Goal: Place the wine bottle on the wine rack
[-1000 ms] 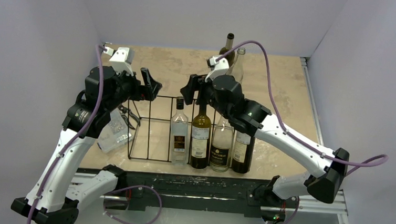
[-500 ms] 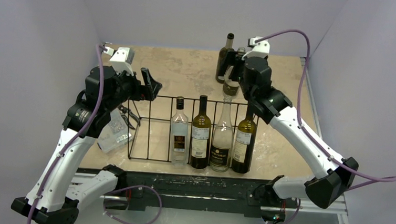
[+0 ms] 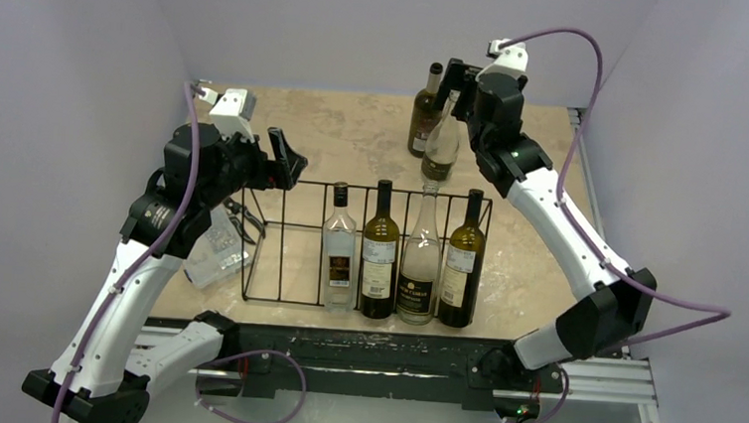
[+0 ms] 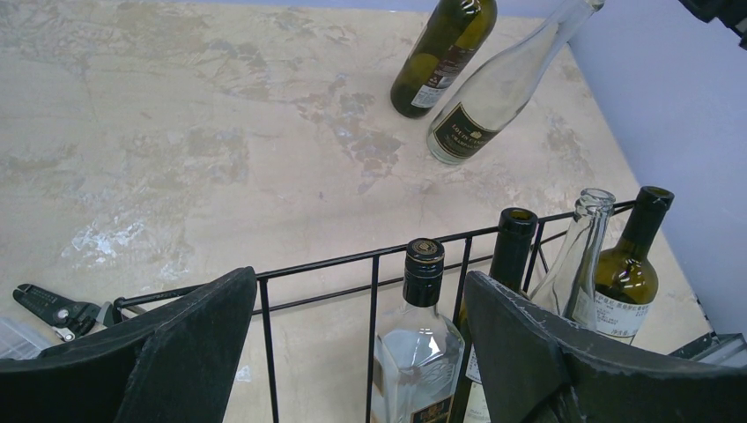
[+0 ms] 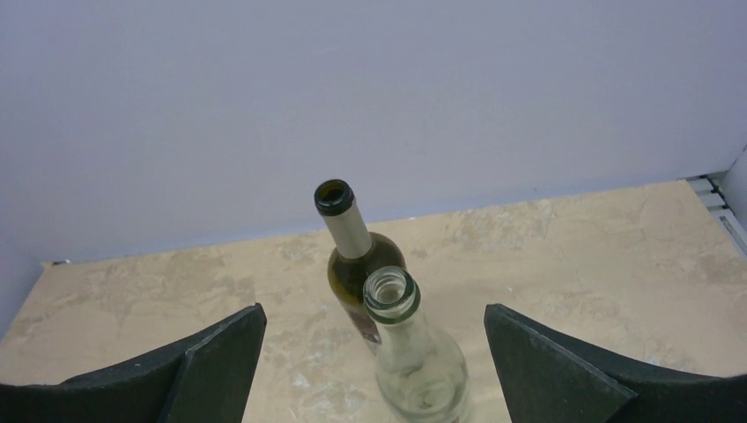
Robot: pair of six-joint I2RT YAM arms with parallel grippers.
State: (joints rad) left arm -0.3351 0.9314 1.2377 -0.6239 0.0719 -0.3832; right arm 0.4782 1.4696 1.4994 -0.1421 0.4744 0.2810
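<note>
The left arm is hiding part of a clear plastic box (image 3: 218, 252) at the table's left. The wine rack (image 4: 335, 262) is sitting near centre, holding four upright bottles in its right half. Two more are standing far back: a dark green bottle (image 5: 352, 256) and the clear wine bottle (image 5: 414, 361), below the right gripper (image 5: 374, 310), fingers spread wide, gripping nothing. The left gripper (image 4: 361, 278) is hovering over the rack's left end, fingers apart.

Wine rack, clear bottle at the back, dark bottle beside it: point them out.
wine rack (image 4: 371, 326), left wrist view, a vertical wire bar.
clear bottle (image 5: 416, 366), right wrist view, its shoulder.
dark bottle (image 5: 348, 231), right wrist view, its neck.
</note>
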